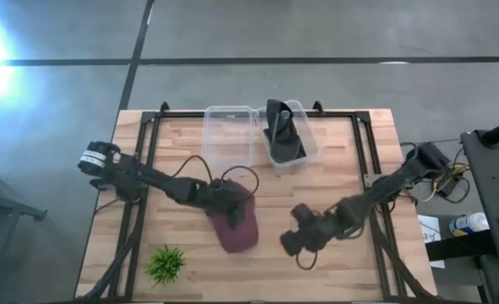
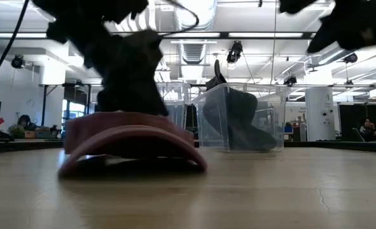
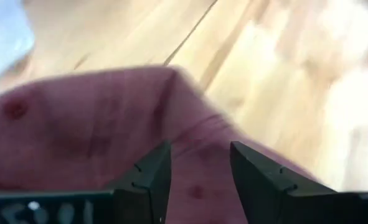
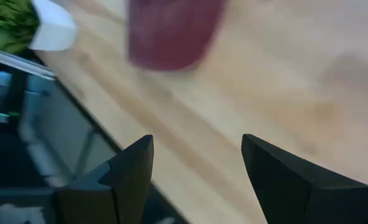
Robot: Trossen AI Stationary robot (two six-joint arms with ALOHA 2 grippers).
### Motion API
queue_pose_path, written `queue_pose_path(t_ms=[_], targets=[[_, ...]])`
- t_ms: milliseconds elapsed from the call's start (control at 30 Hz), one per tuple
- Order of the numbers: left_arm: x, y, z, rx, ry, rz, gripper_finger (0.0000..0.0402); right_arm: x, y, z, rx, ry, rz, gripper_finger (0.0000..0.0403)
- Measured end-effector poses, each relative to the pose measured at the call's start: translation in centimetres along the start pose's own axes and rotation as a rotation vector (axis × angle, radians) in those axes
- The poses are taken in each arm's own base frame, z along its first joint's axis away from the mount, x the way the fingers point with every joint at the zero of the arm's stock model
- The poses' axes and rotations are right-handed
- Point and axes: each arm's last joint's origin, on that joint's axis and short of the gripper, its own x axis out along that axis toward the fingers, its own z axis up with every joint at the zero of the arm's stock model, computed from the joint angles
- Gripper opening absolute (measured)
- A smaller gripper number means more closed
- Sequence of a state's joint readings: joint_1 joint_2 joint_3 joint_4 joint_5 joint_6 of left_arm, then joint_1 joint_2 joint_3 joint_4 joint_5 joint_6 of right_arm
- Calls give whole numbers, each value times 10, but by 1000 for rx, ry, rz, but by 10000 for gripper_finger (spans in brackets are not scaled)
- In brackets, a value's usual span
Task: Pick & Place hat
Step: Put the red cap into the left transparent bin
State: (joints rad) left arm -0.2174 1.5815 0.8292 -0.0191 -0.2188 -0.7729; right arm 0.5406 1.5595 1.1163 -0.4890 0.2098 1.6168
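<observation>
A maroon hat point(image 1: 239, 228) lies flat on the wooden table, brim down point(image 2: 130, 137). My left gripper point(image 1: 222, 196) is right above its far-left part, open, with the hat's cloth point(image 3: 78, 124) filling its wrist view under the fingers point(image 3: 199, 152). My right gripper point(image 1: 293, 242) hangs open above bare wood to the hat's right, clear of the table. Its wrist view looks toward the hat point(image 4: 171, 31). My left gripper comes at the hat's crown point(image 3: 196, 177) from above, pointing down, its open fingers point(image 3: 152, 174) standing on either side of a patch of cloth. In the low view it meets the hat's top point(image 2: 130, 113). The hat rests on the table, not lifted.
Two clear bins stand at the far edge: an empty one point(image 1: 228, 135) and one point(image 1: 304, 148) holding a dark hat point(image 1: 281, 127). A small green plant point(image 1: 166, 263) stands near the left front corner. Bare wood lies between the hat and the bins.
</observation>
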Motion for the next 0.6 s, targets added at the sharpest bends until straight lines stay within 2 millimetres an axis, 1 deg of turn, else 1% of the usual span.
queue_pose_path(t_ms=[100,200,267,333,400,467,600], targets=[[-15,-14,12,51,-20,-81,155,32,0,-6,95,12,86,240],[-38,-30,19,135,-50,-140,155,61,-1,-11,178,13,162,239],[-53,-36,19,232,-74,-117,155,78,-1,-13,227,18,200,237],[-64,-34,13,347,-51,-29,155,93,-2,-16,257,11,232,235],[-67,-26,3,419,37,58,155,107,-2,-18,286,-8,256,235],[-66,-18,-6,441,121,115,155,120,-1,-20,300,-36,258,237],[-54,-10,-20,451,150,123,155,143,7,-18,318,-58,254,240]])
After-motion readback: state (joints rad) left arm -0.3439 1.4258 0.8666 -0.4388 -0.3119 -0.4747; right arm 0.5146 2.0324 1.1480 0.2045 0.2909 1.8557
